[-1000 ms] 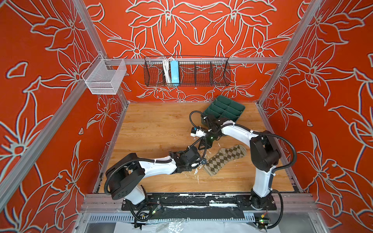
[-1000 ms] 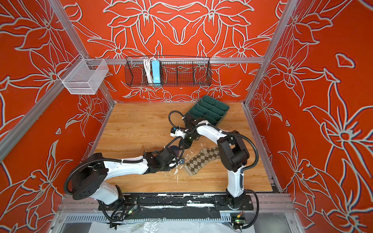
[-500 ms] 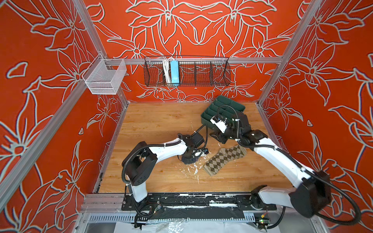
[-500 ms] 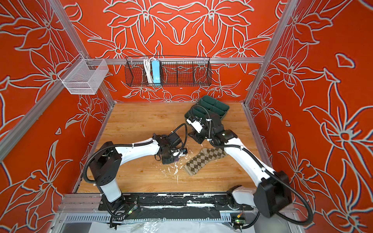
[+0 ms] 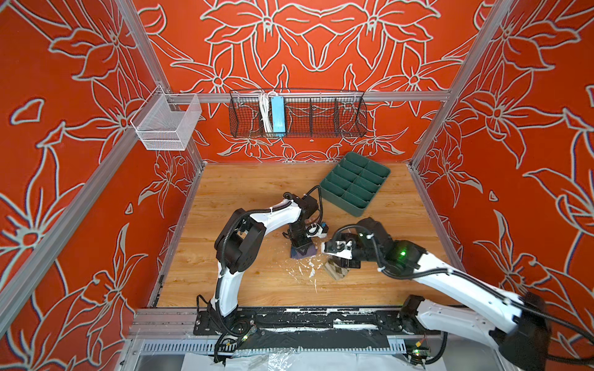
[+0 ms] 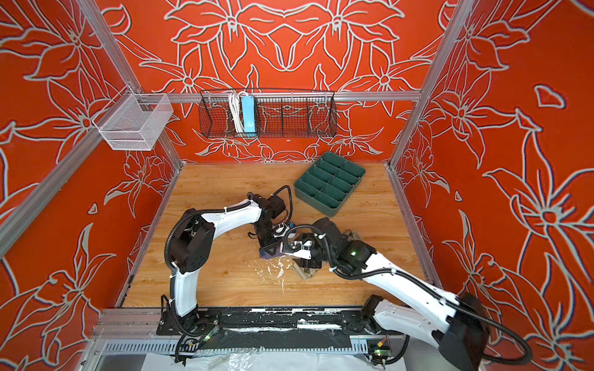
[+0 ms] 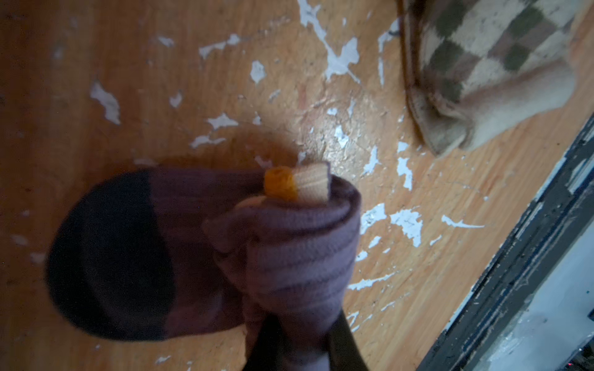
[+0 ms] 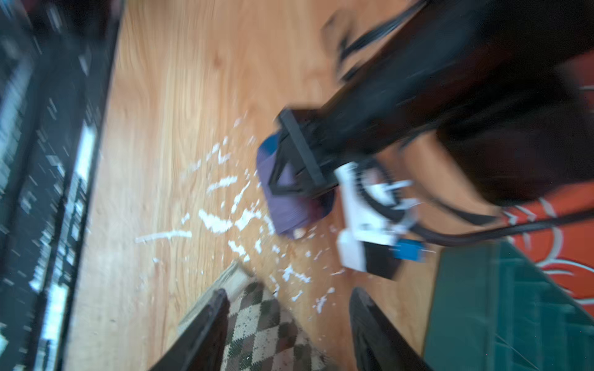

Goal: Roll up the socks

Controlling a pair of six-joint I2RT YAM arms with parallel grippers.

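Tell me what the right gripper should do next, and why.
Probably move to the purple sock at the left gripper and close on it: the right gripper hovers open over the argyle sock's end, nothing held, while the left gripper pinches the rolled purple sock.

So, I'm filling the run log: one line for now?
left fingers: shut on purple sock | right fingers: open over argyle sock

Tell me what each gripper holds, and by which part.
Left gripper grips the purple sock by its rolled-up end. Right gripper holds nothing; its jaws stand open over the checked sock.
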